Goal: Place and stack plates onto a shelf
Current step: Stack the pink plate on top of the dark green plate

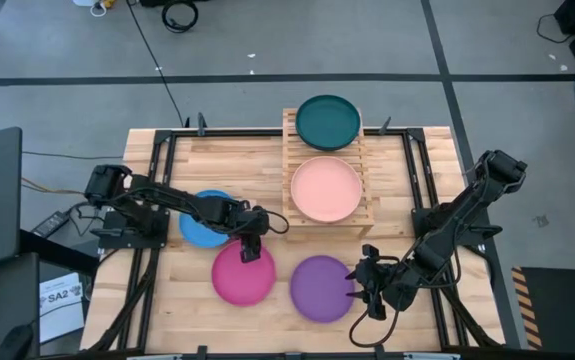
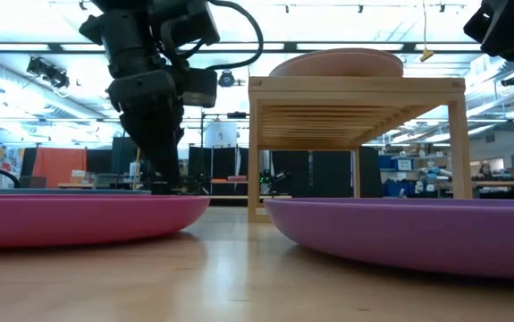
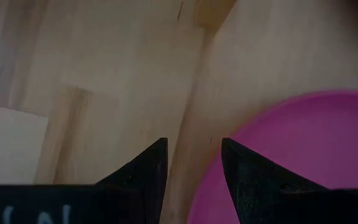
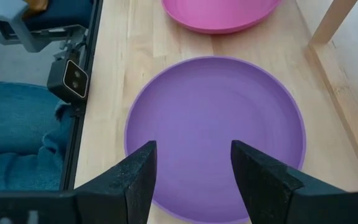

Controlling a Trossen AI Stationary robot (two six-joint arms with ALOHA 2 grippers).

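**Listener:** What did the camera above the table show?

**Robot:** My left gripper point(image 1: 250, 247) hung over the far rim of the magenta plate point(image 1: 243, 276), just beside the blue plate point(image 1: 203, 222). My right gripper point(image 1: 365, 283) sat at the edge of the purple plate point(image 1: 321, 288). The shelf point(image 1: 289, 128) stood at the table's far side, with a salmon plate point(image 1: 326, 189) on its nearer tier and a teal plate point(image 1: 328, 121) on its farther one. I judge both arms were lined up on rims because a shallow plate offers no other grip.

**Listener:** And level with the tabletop?

**Robot:** The magenta plate point(image 2: 78, 219) and purple plate point(image 2: 417, 234) filled the foreground. My left gripper point(image 2: 160, 183) reached down behind the magenta rim, which hid its tips. Only the salmon plate's point(image 2: 337, 63) top peeked above the shelf point(image 2: 355, 89); the teal plate was out of sight, and the blue plate's edge showed behind the magenta plate.

**Listener:** Your left wrist?

**Robot:** My left fingers point(image 3: 144, 171) stood apart, holding nothing, with bare wood between them and the magenta rim point(image 3: 303, 155) beside one finger. Most of that plate was cut off.

**Listener:** Your right wrist?

**Robot:** My right fingers point(image 4: 138, 177) stood wide and empty, spread above the purple plate point(image 4: 216, 130). The magenta plate point(image 4: 219, 15) showed beyond, partly cropped.
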